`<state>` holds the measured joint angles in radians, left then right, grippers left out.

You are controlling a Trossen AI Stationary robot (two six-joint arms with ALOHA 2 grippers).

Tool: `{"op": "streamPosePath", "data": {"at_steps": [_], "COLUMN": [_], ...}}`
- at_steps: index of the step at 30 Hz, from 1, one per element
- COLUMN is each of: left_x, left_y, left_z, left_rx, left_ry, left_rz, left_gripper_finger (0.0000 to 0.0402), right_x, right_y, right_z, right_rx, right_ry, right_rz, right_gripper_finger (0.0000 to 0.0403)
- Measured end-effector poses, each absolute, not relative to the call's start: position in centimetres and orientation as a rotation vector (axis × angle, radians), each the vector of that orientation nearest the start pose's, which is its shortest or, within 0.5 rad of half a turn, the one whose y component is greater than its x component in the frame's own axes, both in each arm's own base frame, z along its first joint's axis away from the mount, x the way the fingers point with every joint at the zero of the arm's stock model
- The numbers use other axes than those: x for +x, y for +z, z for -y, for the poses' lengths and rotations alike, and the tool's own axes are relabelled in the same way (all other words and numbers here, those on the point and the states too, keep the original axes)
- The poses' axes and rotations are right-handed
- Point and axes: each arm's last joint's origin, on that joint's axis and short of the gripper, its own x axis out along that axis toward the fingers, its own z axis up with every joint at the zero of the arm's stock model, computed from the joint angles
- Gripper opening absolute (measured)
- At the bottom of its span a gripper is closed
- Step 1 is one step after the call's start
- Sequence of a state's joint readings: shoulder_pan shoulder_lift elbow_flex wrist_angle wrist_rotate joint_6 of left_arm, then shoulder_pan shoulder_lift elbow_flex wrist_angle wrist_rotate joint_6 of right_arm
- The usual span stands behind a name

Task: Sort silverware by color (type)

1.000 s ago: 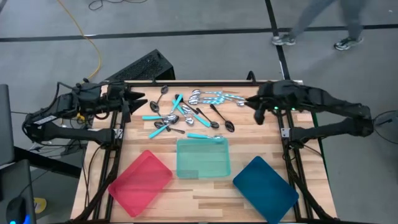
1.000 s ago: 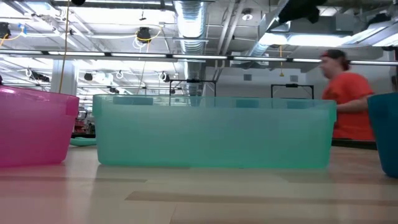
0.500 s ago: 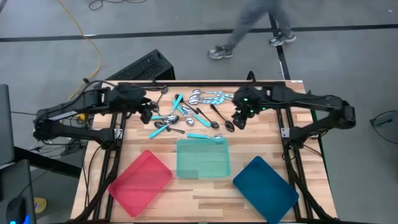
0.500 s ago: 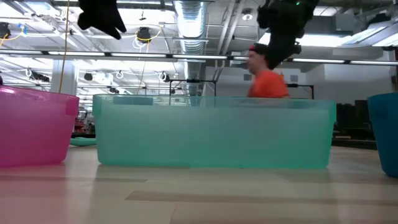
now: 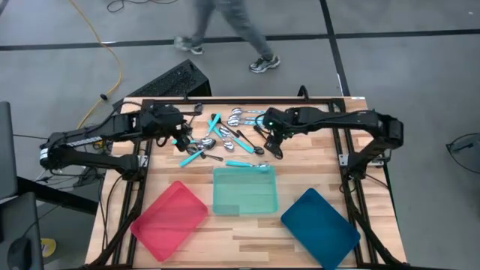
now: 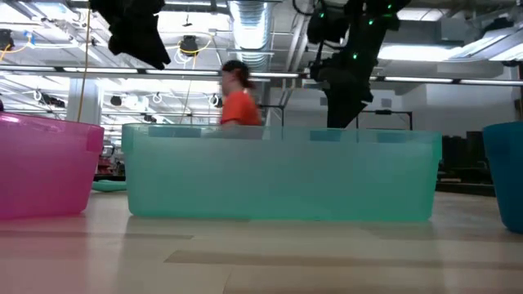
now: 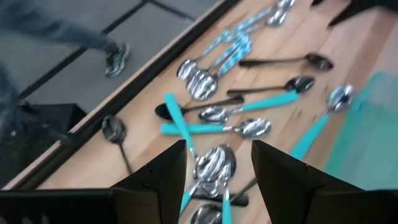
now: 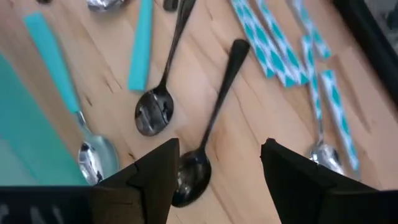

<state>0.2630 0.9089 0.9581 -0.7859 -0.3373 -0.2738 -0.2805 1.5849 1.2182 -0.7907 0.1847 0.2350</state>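
Note:
The silverware (image 5: 225, 139) lies loose at the table's far middle: shiny silver spoons, turquoise-handled spoons (image 7: 214, 129) and dark spoons (image 8: 214, 106). My left gripper (image 5: 182, 135) hovers open above the pile's left end, and a silver spoon bowl (image 7: 214, 163) shows between its fingers in the left wrist view. My right gripper (image 5: 274, 146) hovers open above the pile's right end. Its fingers (image 8: 158, 171) stand on either side of a dark spoon's bowl (image 8: 189, 171) from above. In the low view both grippers (image 6: 135, 33) (image 6: 343, 90) hang above the trays.
Three trays stand along the near half of the table: red (image 5: 169, 219) at the left, teal (image 5: 245, 191) in the middle, blue (image 5: 320, 227) at the right. One turquoise-handled spoon (image 5: 246, 164) lies at the teal tray's far rim. A person (image 5: 225, 30) walks beyond the far edge.
My right gripper has come from the far right edge toward the table's middle and down over the pile's right end, tipping more steeply downward. My left gripper has moved right and down toward the pile's left end. The spoons have not moved. The person has walked leftward.

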Motion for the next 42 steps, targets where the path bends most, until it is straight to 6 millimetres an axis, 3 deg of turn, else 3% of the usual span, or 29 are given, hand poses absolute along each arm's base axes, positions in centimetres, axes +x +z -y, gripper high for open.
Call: {"op": "streamPosePath", "data": {"at_steps": [7,17,32,42], "left_x": [14.3,14.3,14.4,14.3], "left_y": [30.5,27.9,27.8,27.8], "left_z": [-4.8,-4.5,-4.5,-4.7], "left_rx": [-0.301,-0.41,-0.401,-0.393], "left_ry": [0.652,0.568,0.582,0.645], "left_rz": [-0.44,-0.44,-0.448,-0.428], "left_gripper_finger": [0.0167,0.0167,0.0167,0.0167], "right_x": [30.7,30.4,29.3,27.2], "right_y": [23.0,19.9,15.9,13.4], "right_z": [9.5,10.2,10.7,10.9], "right_rx": [0.28,0.345,0.438,0.459], "right_ry": [-0.563,-0.603,-0.62,-0.654], "right_rz": [-1.164,-1.157,-1.03,-1.071], "right_gripper_finger": [0.0249,0.0249,0.0249,0.0237]}}
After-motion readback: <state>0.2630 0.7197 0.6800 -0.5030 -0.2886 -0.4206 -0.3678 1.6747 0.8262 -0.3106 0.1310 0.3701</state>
